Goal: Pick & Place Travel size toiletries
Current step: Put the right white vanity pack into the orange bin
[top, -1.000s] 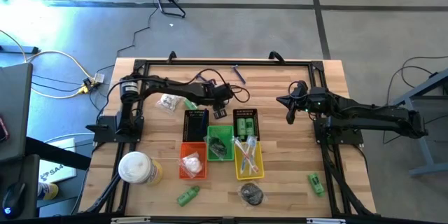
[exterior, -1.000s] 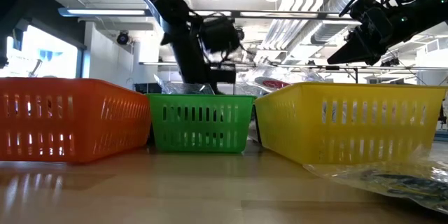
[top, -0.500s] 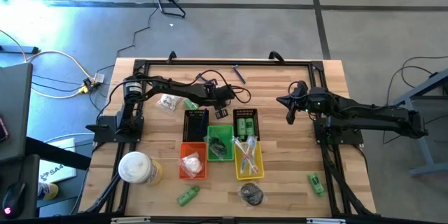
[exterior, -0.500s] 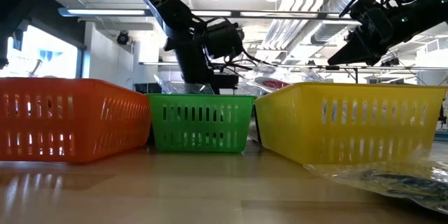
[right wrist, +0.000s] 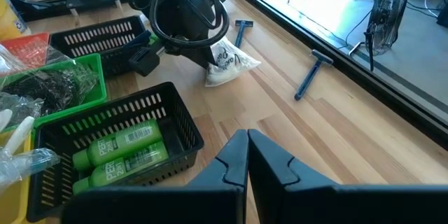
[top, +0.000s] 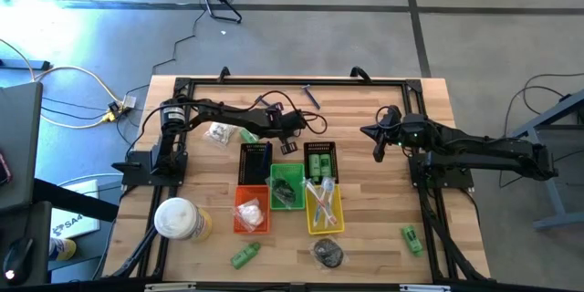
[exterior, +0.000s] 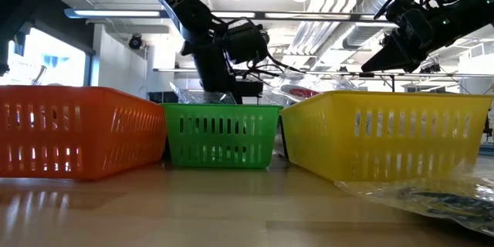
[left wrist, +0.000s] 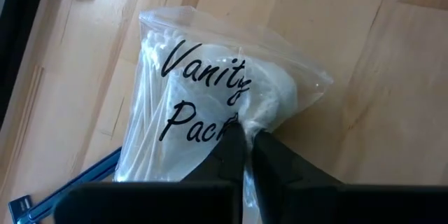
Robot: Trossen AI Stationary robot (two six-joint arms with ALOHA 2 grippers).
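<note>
My left gripper (top: pixel 290 141) is at the table's far middle, just behind the black baskets, shut on a clear bag printed "Vanity Pack" (left wrist: pixel 203 105) that holds cotton swabs and white pads. The bag also shows in the right wrist view (right wrist: pixel 227 63). My right gripper (top: pixel 378 146) hovers shut and empty to the right of the black basket of green bottles (top: pixel 319 160). Loose on the table lie a green tube (top: pixel 245 255), another green tube (top: pixel 411 237), a dark wrapped packet (top: pixel 328 253) and a clear-wrapped white piece (top: pixel 219 134). My left gripper pinches a gathered edge of the clear bag (left wrist: pixel 246 120) between its two fingers, coming from above and pointing down. The bag lies on the table below the fingers.
Black (top: pixel 255 158), green (top: pixel 274 172), orange (top: pixel 236 224) and yellow (top: pixel 339 214) baskets cluster mid-table. A white-and-yellow container (top: pixel 178 219) stands at the near left. Two blue razors (right wrist: pixel 241 31) (right wrist: pixel 311 73) lie near the far edge. Bare wood shows at the right.
My left gripper has shifted a little toward the table's right, and has just shut on the bag. It has otherwise kept still over the last half second.
</note>
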